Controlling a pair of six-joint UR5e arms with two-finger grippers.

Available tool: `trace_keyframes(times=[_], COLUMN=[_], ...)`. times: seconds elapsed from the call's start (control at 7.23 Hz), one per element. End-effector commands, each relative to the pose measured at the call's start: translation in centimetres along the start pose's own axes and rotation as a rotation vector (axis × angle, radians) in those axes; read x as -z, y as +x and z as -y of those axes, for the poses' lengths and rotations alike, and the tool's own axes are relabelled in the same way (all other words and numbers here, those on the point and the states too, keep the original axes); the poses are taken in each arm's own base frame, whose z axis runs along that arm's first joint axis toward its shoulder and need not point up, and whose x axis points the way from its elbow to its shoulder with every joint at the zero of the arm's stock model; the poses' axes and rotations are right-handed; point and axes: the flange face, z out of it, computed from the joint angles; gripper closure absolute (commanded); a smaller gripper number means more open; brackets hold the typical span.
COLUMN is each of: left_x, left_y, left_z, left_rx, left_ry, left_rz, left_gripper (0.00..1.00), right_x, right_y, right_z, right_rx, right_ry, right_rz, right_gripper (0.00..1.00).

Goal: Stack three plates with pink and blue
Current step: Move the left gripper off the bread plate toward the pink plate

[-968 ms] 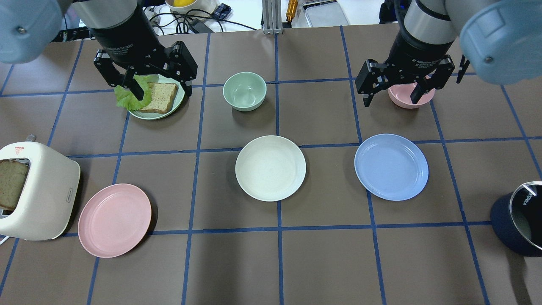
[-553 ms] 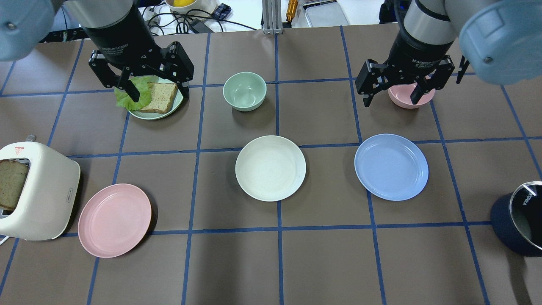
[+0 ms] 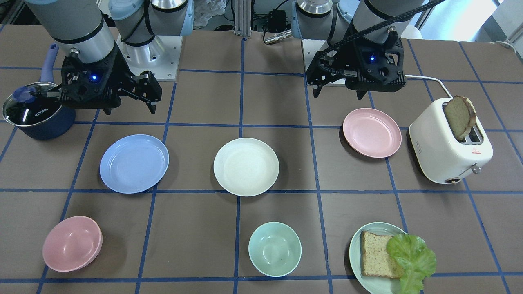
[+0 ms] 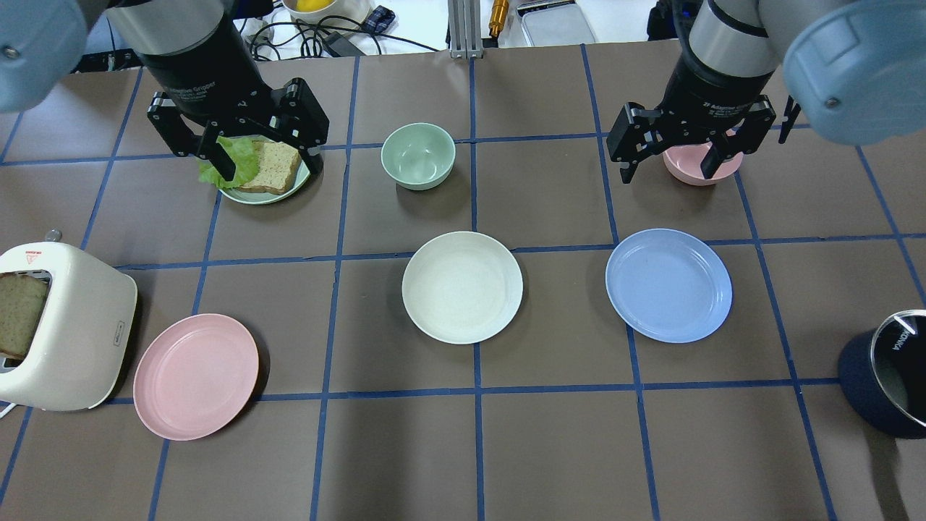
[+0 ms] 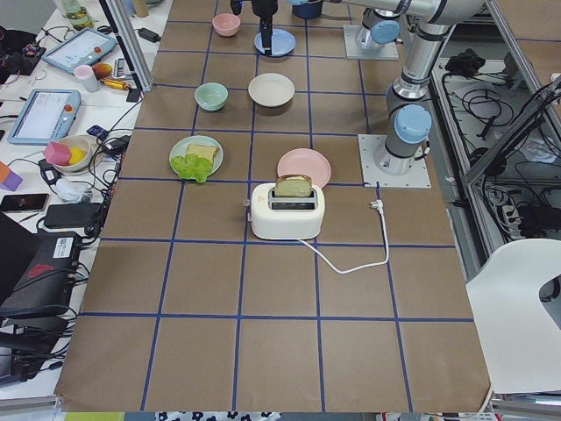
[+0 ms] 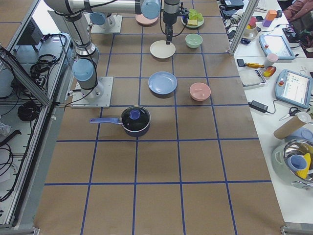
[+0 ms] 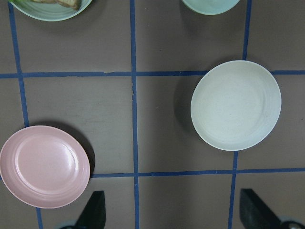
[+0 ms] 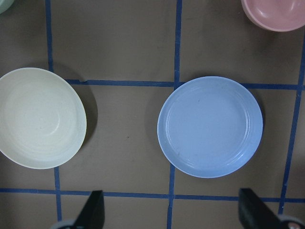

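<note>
A spaced row of three is laid across the table.
The left plate is placed just right of the toaster; the middle bowl is set beyond the middle plate, the right bowl beyond the right plate.

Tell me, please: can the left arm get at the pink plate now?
Probably yes. The left gripper hangs open, holding nothing, and the pink plate lies bare and flat; only the toaster stands close on one side.
</note>
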Motion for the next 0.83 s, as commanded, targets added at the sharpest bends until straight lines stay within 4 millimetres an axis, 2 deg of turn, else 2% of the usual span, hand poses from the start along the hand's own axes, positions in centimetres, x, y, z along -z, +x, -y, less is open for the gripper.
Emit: trace_keyframes(times=[0.0,0.28,0.55,0.69], left_x=[-1.6,-6.0,-6.5,-6.7], left_y=[-0.6,-0.9,-2.6,-2.5], left_z=[-0.1,-0.5,-0.2,-0.4], left_rx=[0.000,0.008,0.017,0.020], left_ry=[-0.032,-0.099,-0.082,-0.083], left_rz=[0.039,0.039,0.117,0.110], left_gripper=[0.00,0.00,0.00,0.00], right_x=[0.0,-0.1,-0.2,-0.5], right_y=[0.0,0.0,0.0,0.1], right_z=[0.0,0.1,0.1,0.4], right_rx=[0.000,0.000,0.001,0.003], right_ry=[0.000,-0.002,-0.003,-0.003], right_rz=[0.001,-0.001,-0.001,0.000], right_gripper=[0.00,0.00,0.00,0.00])
